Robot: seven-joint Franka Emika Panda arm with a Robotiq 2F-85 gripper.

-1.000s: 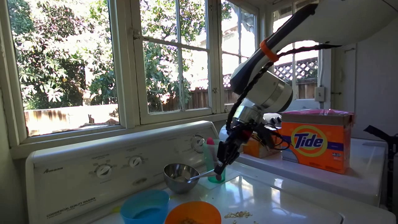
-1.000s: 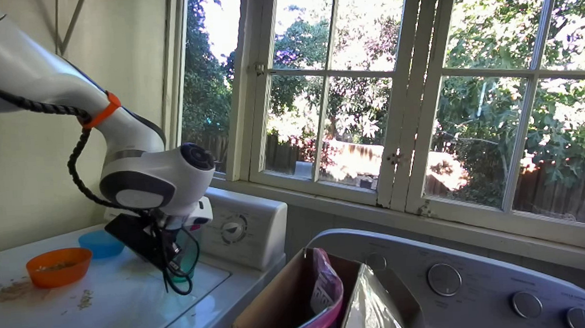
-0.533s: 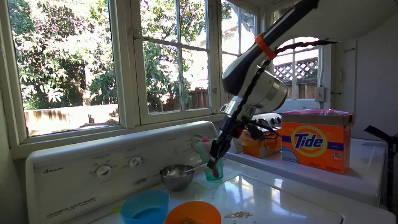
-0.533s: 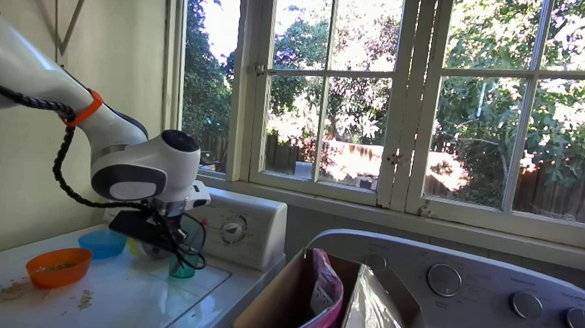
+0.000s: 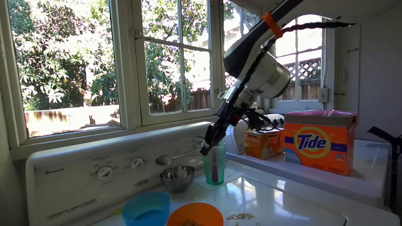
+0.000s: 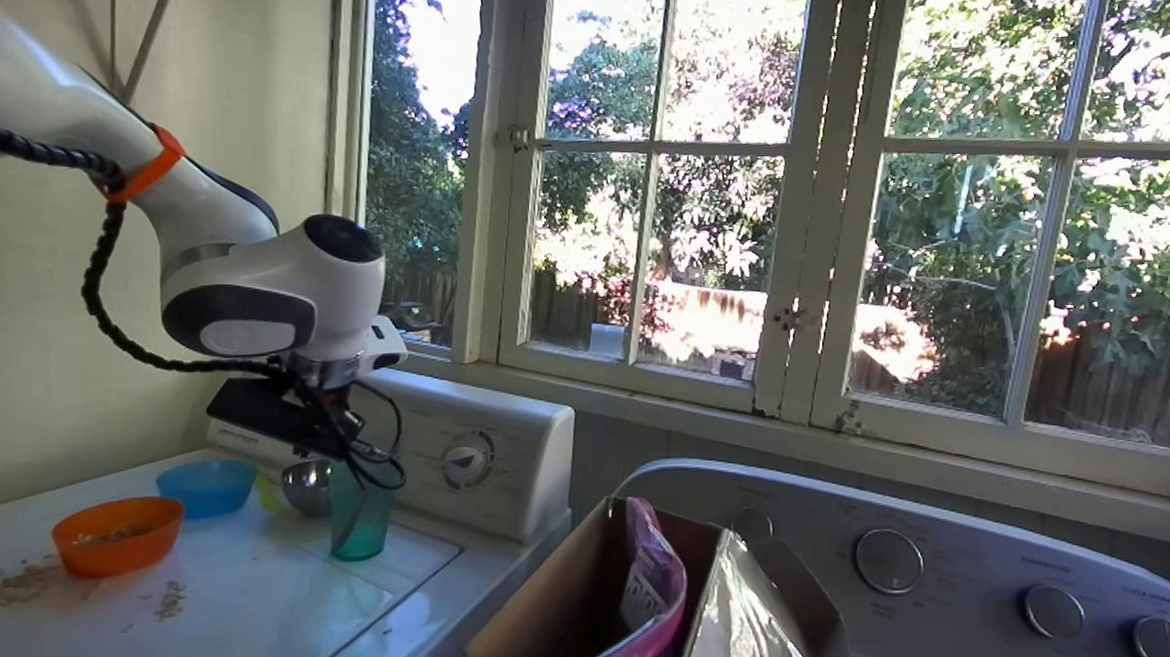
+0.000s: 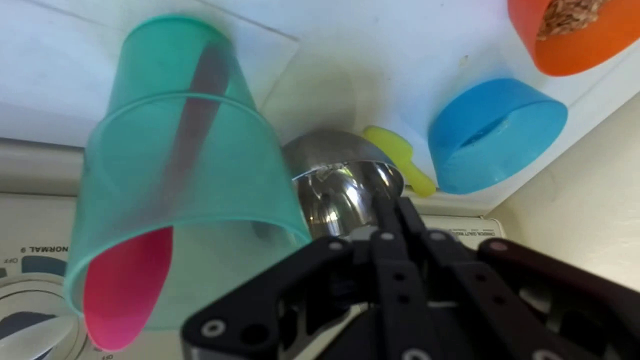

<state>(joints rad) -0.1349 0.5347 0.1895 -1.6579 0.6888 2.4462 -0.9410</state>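
Observation:
My gripper (image 5: 205, 149) is shut on the handle of a metal spoon (image 5: 164, 160), whose bowl points left above the steel bowl (image 5: 177, 184). In the wrist view the fingers of the gripper (image 7: 397, 204) stand together, and most of the spoon is hidden behind them. Close beside the gripper is a translucent green cup (image 7: 195, 135), upright, with a pink spoon (image 7: 125, 290) leaning in it. Whether gripper and cup touch I cannot tell. The steel bowl (image 7: 330, 147) shows just beyond the fingertips. In an exterior view, wrist and cables hide the gripper, above the green cup (image 6: 360, 529).
A blue bowl (image 5: 132, 216) and an orange bowl (image 6: 121, 553) with flakes sit on the washer top. Spilled flakes (image 5: 240, 216) lie nearby. A yellow-green utensil (image 7: 400, 152) lies by the steel bowl. The control panel (image 5: 78, 175) rises behind; a Tide box (image 5: 317, 150) stands right.
My gripper has risen and shifted left in an exterior view, lifting the spoon out of the steel bowl. The steel bowl has slid slightly left. The pink spoon has shifted in the cup.

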